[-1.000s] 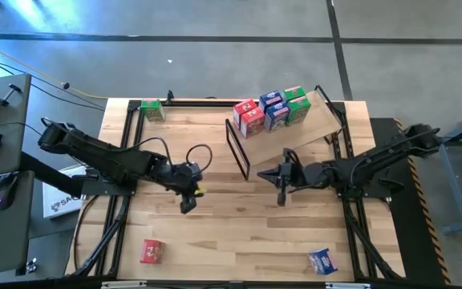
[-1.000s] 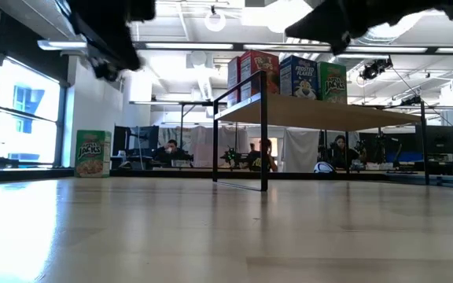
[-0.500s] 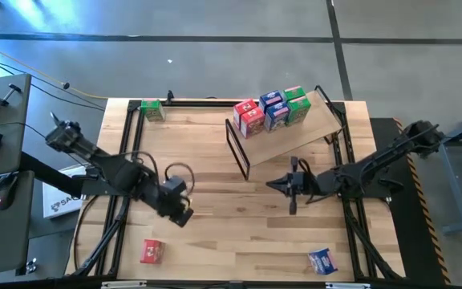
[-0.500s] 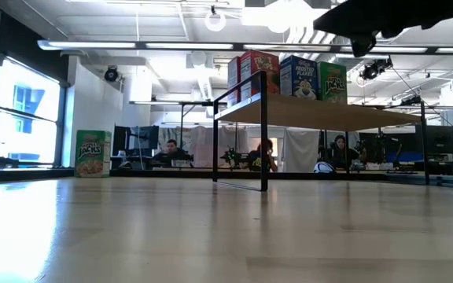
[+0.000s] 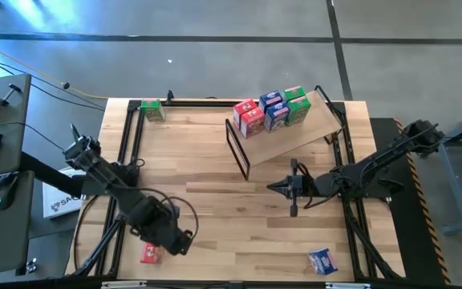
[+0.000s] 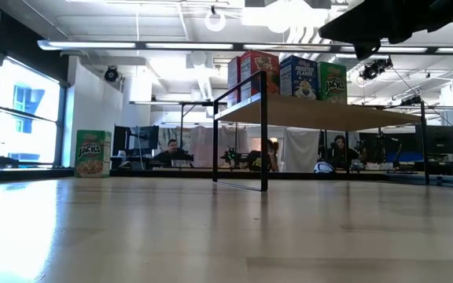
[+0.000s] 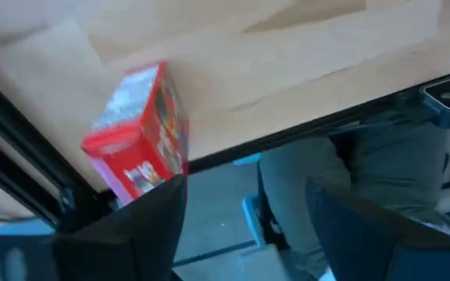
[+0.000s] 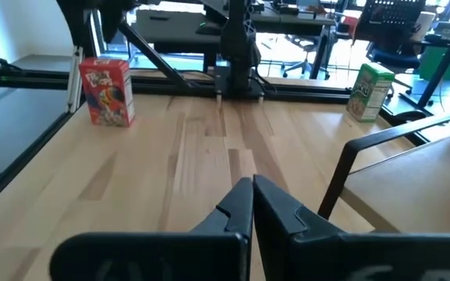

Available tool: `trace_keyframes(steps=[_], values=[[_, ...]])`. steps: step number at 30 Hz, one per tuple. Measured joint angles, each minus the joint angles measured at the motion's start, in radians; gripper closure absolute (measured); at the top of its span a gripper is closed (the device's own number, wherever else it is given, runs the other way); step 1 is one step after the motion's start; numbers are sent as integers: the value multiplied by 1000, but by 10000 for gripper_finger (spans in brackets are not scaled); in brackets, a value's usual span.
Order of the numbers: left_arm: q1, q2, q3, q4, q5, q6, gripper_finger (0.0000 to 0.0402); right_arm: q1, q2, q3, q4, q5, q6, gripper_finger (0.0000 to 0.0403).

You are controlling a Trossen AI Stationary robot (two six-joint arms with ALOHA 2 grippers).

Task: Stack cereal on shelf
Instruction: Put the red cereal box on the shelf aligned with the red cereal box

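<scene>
From above, the left gripper is seen well above the near-left part of the table, just beside a red cereal box that lies near the table's front edge. Its fingers cannot be made out in that view. In the left wrist view the two dark fingers are shown spread apart with nothing between them, and the red cereal box is seen close ahead of them, tilted, beside the table's edge.

The right gripper is held over the middle of the table, near the black frame end of the shelf. In the right wrist view its fingertips are pressed together on nothing, and the red box is seen far off across the table, with a green box to the right of it.

On the shelf, red, blue and green boxes are grouped together. In the low view they are shown upright in a row on the raised board, a fact not readable from above. A blue box lies at the near-right of the table, seen only from above.
</scene>
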Motion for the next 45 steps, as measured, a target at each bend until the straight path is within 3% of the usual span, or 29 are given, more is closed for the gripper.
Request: trace_keyframes(steps=[6,11,19,26,45], values=[[-120,3,1,2,-55,-237,105,0,0,-11,1,-7,-12,403],[-219,4,-10,-12,-125,-437,94,-1,1,-12,0,-10,-15,403],[-216,54,-32,-26,-133,-433,93,-1,1,-12,4,-11,-15,403],[-236,82,-32,-38,-47,-464,93,-1,1,-12,4,-13,-15,403],[-241,171,-32,-15,-32,-479,110,-1,1,-12,4,-13,-15,403]])
